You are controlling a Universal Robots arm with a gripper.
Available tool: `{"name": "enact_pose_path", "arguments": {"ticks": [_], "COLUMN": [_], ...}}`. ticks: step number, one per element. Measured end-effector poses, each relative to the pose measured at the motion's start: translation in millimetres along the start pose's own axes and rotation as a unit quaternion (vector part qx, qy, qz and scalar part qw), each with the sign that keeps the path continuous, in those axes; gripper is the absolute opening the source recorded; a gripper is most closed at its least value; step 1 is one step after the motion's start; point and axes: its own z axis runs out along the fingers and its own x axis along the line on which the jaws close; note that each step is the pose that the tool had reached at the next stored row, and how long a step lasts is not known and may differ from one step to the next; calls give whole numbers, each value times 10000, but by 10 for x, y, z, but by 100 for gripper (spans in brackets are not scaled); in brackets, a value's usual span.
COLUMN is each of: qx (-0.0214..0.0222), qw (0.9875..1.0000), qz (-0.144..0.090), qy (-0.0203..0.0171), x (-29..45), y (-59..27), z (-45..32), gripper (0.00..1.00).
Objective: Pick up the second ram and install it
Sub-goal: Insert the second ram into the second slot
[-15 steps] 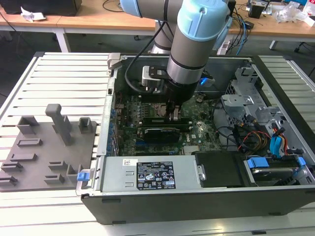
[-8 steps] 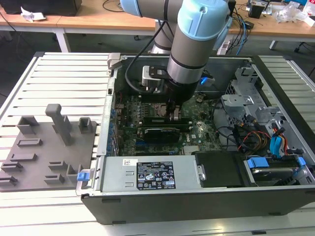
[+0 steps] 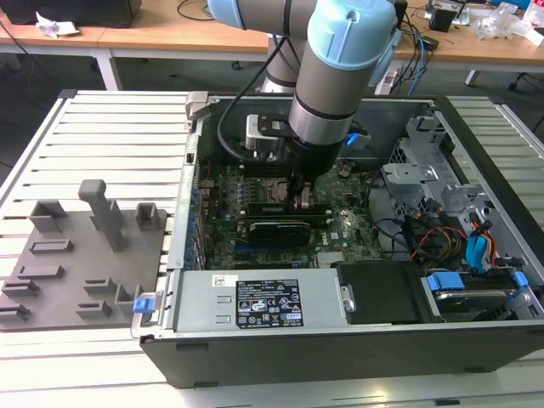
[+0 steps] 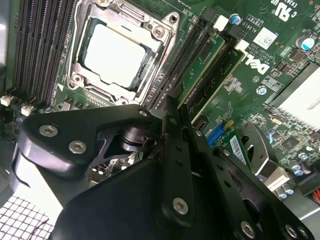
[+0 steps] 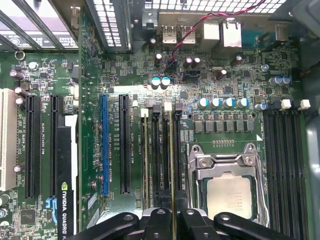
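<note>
Your gripper (image 5: 172, 220) sits low over the motherboard (image 5: 200, 80), at the bottom centre of the first wrist view, with its two fingers (image 5: 159, 222) drawn close together on a thin green edge that runs up from between them. I judge that edge to be the second ram (image 5: 171, 165), pinched upright and lined up along a memory slot (image 5: 177, 150) just beside the CPU socket (image 5: 227, 185).

In the second wrist view the fingers (image 4: 172, 145) meet in a narrow point at the centre of the frame, directly over the bank of slots to the right of the socket. Two green sticks (image 4: 210, 62) already lie along that bank in the upper right of the frame; whether one of them is the stick you are gripping cannot be told from there.

In the exterior view, the arm (image 3: 340, 76) reaches down into the open computer case (image 3: 340, 340) at the centre of the frame, its tip over the board.

As for progress, the pickup looks done and the stick appears to be in or at its slot. Whether it is fully seated and the white end clips (image 5: 167, 106) latched cannot be told.
</note>
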Motion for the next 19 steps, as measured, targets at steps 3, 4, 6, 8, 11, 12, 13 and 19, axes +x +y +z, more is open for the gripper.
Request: {"name": "enact_pose_path", "arguments": {"ticks": [3,4,6,8,11,12,13,19], "qx": [0,-2,-3,-7,-8,-11,-15,-19], "qw": [10000,10000,10000,10000,10000,10000,10000,10000], "qz": [-4,-22,-52,-80,-88,-89,-88,-89], "qy": [1,1,1,5,7,8,6,-11], "x": [2,2,0,0,1,1,1,-3], "y": [-2,-2,-2,-1,-1,-3,-7,-11], "z": [21,23,19,8,8,12,22,5], "gripper": [14,14,14,14,14,14,14,14]}}
